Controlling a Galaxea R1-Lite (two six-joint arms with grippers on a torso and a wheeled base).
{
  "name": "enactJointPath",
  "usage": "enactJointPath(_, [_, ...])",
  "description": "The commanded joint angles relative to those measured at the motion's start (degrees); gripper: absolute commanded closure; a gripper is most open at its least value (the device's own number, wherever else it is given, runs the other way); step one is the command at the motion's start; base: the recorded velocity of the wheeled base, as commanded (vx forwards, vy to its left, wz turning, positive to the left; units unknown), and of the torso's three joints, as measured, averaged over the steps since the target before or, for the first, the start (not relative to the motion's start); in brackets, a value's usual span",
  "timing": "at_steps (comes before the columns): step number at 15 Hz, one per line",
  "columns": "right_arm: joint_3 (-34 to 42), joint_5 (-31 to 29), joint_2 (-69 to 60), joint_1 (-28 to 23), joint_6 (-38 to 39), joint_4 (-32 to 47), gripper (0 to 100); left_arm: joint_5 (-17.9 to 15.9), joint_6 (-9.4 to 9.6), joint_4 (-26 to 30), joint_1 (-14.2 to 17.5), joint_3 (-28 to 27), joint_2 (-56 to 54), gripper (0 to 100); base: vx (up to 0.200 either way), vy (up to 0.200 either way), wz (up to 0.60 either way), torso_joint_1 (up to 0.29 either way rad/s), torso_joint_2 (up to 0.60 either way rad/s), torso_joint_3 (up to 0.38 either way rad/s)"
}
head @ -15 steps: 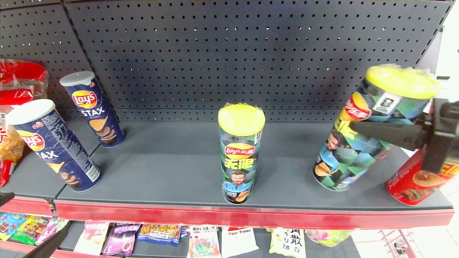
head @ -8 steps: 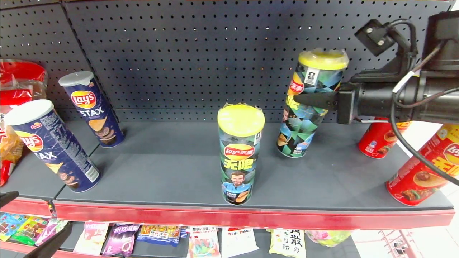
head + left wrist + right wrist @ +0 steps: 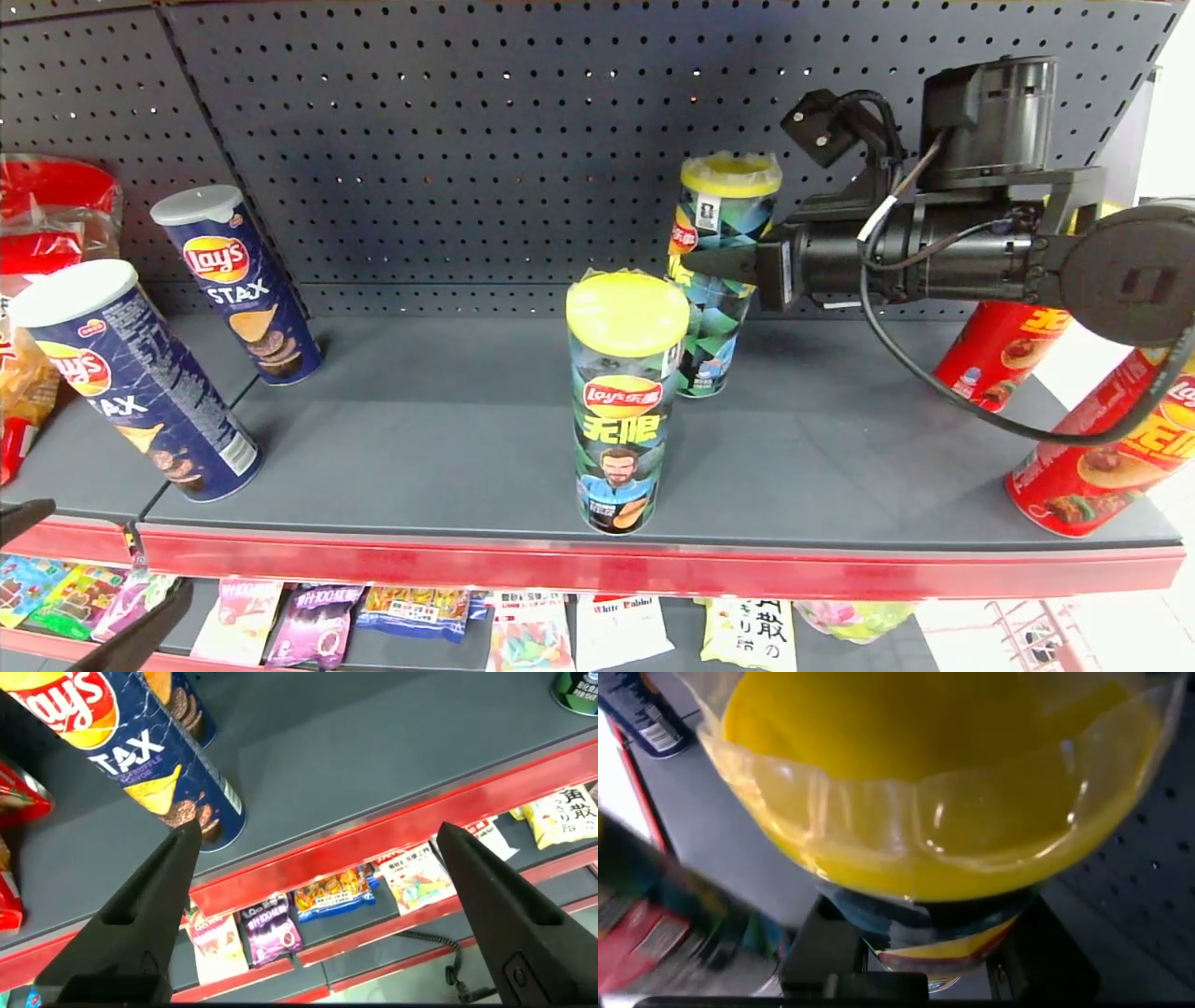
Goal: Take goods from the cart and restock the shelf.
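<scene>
My right gripper [image 3: 717, 266] is shut on a green chip can with a yellow lid [image 3: 724, 219]. It holds the can slightly tilted at the back of the grey shelf [image 3: 420, 439], just behind and to the right of a matching green can [image 3: 624, 411] that stands near the front edge. I cannot tell whether the held can's base touches the shelf. In the right wrist view the yellow lid [image 3: 924, 765] is close to the camera, with the dark fingers [image 3: 814, 952] around the can body. My left gripper [image 3: 318, 835] hangs open and holds nothing, below the shelf's red front lip [image 3: 374, 835].
Two blue cans [image 3: 238, 280] [image 3: 140, 383] lean at the shelf's left, beside red snack bags [image 3: 47, 233]. Two red cans [image 3: 999, 355] [image 3: 1092, 467] stand at the right. A pegboard backs the shelf. Snack packets [image 3: 523, 630] lie on the lower tier.
My right arm has carried the green can from the front right of the shelf leftward and deeper, to behind the standing green can. The left gripper has stayed put.
</scene>
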Motion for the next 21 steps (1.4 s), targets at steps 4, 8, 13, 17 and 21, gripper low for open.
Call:
enactJointPath(4, [-3.14, 0.01, 5.13, 0.91, 0.01, -0.74, 100, 0.03, 0.00, -0.02, 0.00, -0.08, 0.59, 0, 0.000, 0.000, 0.00, 0.000, 0.00, 0.000])
enactJointPath(8, [-4.81, 0.10, 6.72, 1.26, 0.01, -0.74, 100, 0.03, -0.09, -0.02, 0.00, -0.08, 0.77, 0, 0.000, 0.000, 0.00, 0.000, 0.00, 0.000])
enactJointPath(13, [-4.81, 0.10, 7.07, 1.88, 0.09, -0.74, 100, 0.03, -0.09, -0.02, 0.00, -0.08, 1.03, 0, 0.000, 0.000, 0.00, 0.000, 0.00, 0.000])
enactJointPath(17, [-5.34, 0.01, 7.68, 2.76, 0.18, -0.74, 100, -0.06, -0.09, -0.02, 0.00, 0.01, 1.03, 0, 0.000, 0.000, 0.00, 0.000, 0.00, 0.000])
enactJointPath(21, [-6.04, 0.01, 8.47, 2.93, 0.36, -0.74, 100, -0.14, -0.09, -0.02, 0.00, 0.10, 1.03, 0, 0.000, 0.000, 0.00, 0.000, 0.00, 0.000])
